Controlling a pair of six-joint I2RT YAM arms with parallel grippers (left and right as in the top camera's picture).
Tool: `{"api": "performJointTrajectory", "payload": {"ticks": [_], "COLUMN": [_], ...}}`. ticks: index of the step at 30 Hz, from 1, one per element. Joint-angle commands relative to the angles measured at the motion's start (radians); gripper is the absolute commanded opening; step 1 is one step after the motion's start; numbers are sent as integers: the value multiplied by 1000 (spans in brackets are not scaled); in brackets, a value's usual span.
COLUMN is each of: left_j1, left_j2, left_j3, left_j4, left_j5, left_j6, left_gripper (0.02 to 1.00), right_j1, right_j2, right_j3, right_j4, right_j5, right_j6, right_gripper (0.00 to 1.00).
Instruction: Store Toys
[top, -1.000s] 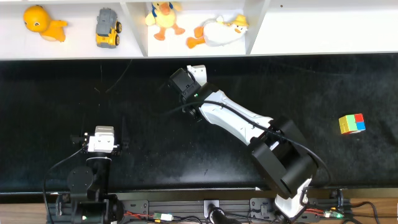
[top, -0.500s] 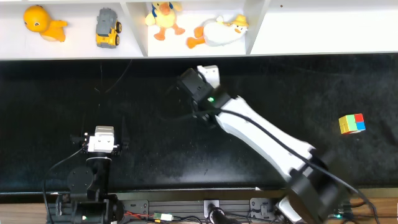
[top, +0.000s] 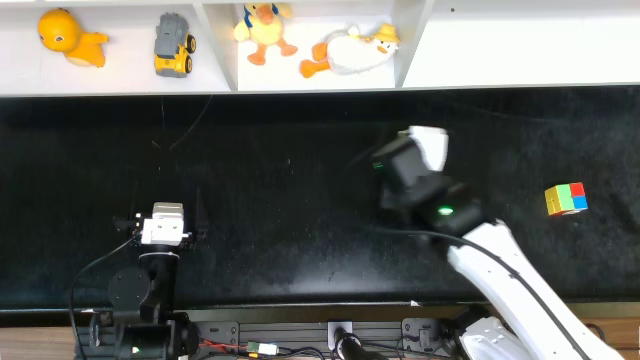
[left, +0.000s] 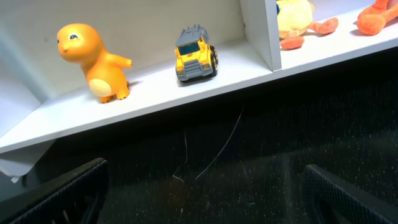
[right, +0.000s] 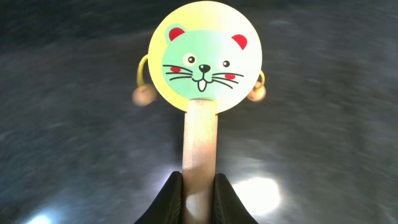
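A black table (top: 250, 190) lies under me, its top dusty and speckled. 2 thin pale scratches (left: 222, 146) cross it toward the far edge. Along the near edge, by my base, loose cables (top: 262, 347) run beside a black rail (top: 300, 322).

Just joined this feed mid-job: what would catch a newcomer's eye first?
The cat-face rattle drum, its wooden handle pinched between the fingers of the right gripper over the black table. Then the multicoloured cube alone at the table's right side, and the white shelf along the far edge holding an orange figure, a yellow truck and two plush ducks.
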Motion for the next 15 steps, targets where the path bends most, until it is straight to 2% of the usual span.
{"api": "performJointTrajectory", "payload": {"ticks": [1, 9, 15], "left_j1": [-6, -6, -6], "left_j2": [-10, -10, -10], "left_j3": [-8, -8, -8], "left_j4": [4, 4, 4], "left_j5": [-12, -12, -12], "left_j6": [-11, -11, -10], "left_gripper": [998, 998, 998], "right_j1": [-139, -388, -488], "right_j2": [-93, -142, -91], "right_j3": [-17, -16, 10], "right_j4": [-18, 4, 100], "right_j5": [-56, -114, -191], "right_j6": [-102, -310, -451], "right_gripper": [42, 42, 45]}}
